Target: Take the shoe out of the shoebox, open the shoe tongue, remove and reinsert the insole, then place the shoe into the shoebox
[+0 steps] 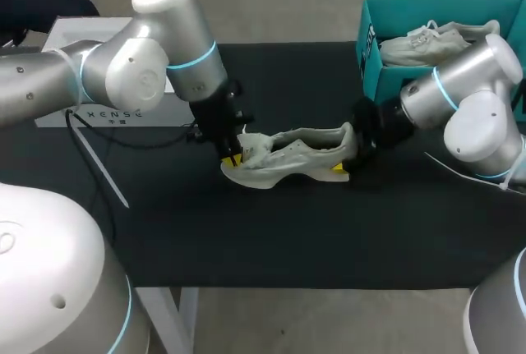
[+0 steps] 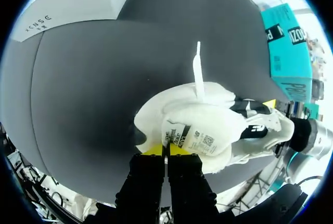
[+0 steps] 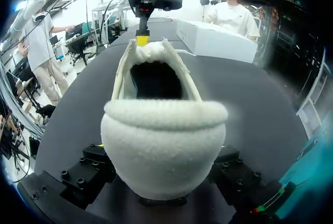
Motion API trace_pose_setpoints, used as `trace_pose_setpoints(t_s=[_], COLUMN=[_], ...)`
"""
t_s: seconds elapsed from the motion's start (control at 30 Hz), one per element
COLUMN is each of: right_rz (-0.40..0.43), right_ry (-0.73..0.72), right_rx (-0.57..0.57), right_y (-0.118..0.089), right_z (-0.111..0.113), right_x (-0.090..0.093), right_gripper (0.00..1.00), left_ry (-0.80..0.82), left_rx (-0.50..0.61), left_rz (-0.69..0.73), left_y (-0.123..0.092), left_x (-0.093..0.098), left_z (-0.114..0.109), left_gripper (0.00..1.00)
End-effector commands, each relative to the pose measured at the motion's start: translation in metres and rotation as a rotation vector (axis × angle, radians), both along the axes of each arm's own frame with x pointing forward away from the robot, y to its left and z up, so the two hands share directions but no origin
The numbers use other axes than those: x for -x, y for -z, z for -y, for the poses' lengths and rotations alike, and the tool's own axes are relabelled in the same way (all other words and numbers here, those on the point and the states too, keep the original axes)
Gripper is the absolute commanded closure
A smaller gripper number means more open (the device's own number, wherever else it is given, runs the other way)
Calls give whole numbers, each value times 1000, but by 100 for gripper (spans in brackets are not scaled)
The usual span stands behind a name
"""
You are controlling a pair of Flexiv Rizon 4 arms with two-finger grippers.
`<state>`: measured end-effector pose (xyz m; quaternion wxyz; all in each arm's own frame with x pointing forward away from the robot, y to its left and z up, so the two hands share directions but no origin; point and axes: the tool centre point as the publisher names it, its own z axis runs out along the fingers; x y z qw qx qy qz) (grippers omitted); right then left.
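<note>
The pale grey knitted sneaker (image 1: 292, 155) is already out of the open teal cardboard shoebox (image 1: 370, 50), which sits well behind the right gripper (image 3: 162, 156). It rests on the black table (image 1: 329, 239) between the two grippers. The right gripper clamps its fuzzy heel from both sides, and the left gripper (image 2: 166, 150), fingers almost together, pinches the white labelled tongue (image 2: 192, 130). Opening the tongue looks to be the step in hand, with the insole work and the return to the shoebox yet to do.
</note>
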<state>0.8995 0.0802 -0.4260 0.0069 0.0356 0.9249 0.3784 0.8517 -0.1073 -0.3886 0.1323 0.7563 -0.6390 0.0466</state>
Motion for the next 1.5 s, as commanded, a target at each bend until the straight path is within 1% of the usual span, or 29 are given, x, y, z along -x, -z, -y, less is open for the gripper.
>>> trace_pose_setpoints(t_s=[0.03, 0.07, 0.1, 0.23, 0.3, 0.33, 0.4, 0.43, 0.47, 1.0, 1.1, 1.13, 1.17, 1.2, 1.23, 1.3, 1.33, 1.37, 1.4, 1.43, 1.5], right_rz=[1, 1, 1, 1, 1, 1, 1, 1, 1, 1, 1, 1, 1, 1, 1, 1, 1, 1, 1, 1, 1], right_ry=[1, 1, 1, 1, 1, 1, 1, 1, 1, 1, 1, 1, 1, 1, 1, 1, 1, 1, 1, 1, 1], right_rx=[0, 0, 0, 0, 0, 0, 0, 0, 0, 0, 0, 0, 0, 0, 0, 0, 0, 0, 0, 0, 0], right_y=[5, 5, 5, 5, 5, 5, 5, 5, 5, 5, 5, 5, 5, 5, 5, 5, 5, 5, 5, 5, 5], right_z=[-1, -1, -1, -1, -1, -1, -1, -1, -1, -1, -1, -1, -1, -1, -1, -1, -1, -1, -1, -1, -1], right_x=[-2, -2, -2, -2, -2, -2, -2, -2, -2, -2, -2, -2, -2, -2, -2, -2, -2, -2, -2, -2, -2], right_gripper=[100, 100, 100, 100, 100, 100, 100, 100, 100, 100, 100, 100, 100, 100, 100, 100, 100, 100, 100, 100, 100], left_ry=[7, 8, 14, 62, 178, 274, 614, 821, 1028, 1028, 1271, 1299, 1355, 1378, 1399, 1445, 1494, 1513, 1541, 1579, 1621], left_rx=[13, 18, 8, 33, 74, 103, 198, 169, 164, 164, 86, 59, 34, 22, -2, -13, -16, -21, -37, -37, -61], left_rz=[27, 23, 26, 63, 110, 131, 215, 243, 278, 278, 283, 291, 253, 265, 226, 222, 211, 210, 179, 186, 179], left_y=[-9, -13, -17, -40, -52, -56, -69, -74, -79, -79, -90, -94, -96, -99, -100, -106, -109, -112, -114, -116, -120], left_x=[3, 4, 4, 4, 2, 0, 0, 2, 11, 11, -3, -5, -11, -14, -20, -27, -30, -34, -37, -40, -46], left_z=[-2, -2, -2, -1, 4, 7, 18, 24, 30, 30, 43, 44, 43, 42, 38, 36, 35, 37, 37, 40, 44], left_gripper=[87, 50, 0, 0, 0, 0, 0, 0, 0, 0, 0, 0, 0, 0, 0, 0, 4, 50, 79, 100, 100])
